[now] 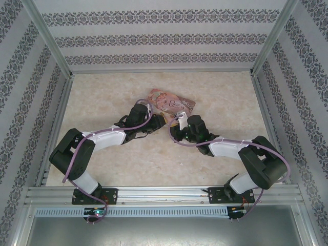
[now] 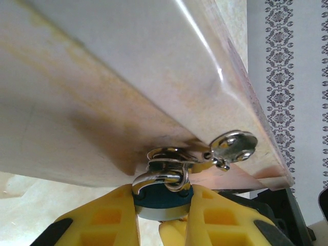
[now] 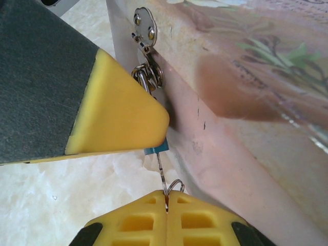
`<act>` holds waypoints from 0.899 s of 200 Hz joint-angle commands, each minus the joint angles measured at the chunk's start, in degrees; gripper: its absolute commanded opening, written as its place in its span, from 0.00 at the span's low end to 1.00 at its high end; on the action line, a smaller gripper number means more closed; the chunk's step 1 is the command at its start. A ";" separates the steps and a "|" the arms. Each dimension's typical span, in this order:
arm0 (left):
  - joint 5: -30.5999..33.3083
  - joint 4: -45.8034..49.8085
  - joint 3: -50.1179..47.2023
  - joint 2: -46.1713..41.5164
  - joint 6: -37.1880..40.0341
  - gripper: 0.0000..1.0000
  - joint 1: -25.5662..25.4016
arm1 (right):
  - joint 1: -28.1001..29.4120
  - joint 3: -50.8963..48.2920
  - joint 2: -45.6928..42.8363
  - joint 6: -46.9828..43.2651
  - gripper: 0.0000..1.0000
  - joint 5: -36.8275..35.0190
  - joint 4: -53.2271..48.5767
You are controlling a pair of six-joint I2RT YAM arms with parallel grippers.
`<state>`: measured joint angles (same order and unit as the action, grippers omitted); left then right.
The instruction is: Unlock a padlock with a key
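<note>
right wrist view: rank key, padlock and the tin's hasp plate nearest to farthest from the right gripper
1. key, pinched in the right gripper, bottom centre.
2. padlock, just above the key, a teal sliver.
3. hasp plate, top of view, on the tin side.

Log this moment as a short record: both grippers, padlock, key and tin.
left gripper: clamped on the teal body of the padlock
right gripper: shut on the key, pinched near its ring
padlock: shackle threaded through the latch on the tin's side
key: blade reaches up to the teal body; whether it sits in the keyhole cannot be told
tin: pink, illustrated, lying on the table between the two arms
</note>
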<state>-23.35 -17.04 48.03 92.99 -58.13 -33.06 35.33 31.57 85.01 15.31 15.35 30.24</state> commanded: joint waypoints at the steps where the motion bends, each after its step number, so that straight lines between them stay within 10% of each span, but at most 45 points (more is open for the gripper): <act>1: -4.71 0.51 1.09 0.26 0.91 0.20 -2.22 | -0.34 4.26 0.28 0.95 0.00 3.18 8.70; 180: -4.82 -0.95 -0.04 0.68 -0.05 0.21 -2.34 | -3.46 7.48 4.09 3.18 0.00 5.05 9.18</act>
<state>-22.11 -17.52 48.29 93.01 -58.15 -33.04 32.36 35.70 88.64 16.97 20.51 29.36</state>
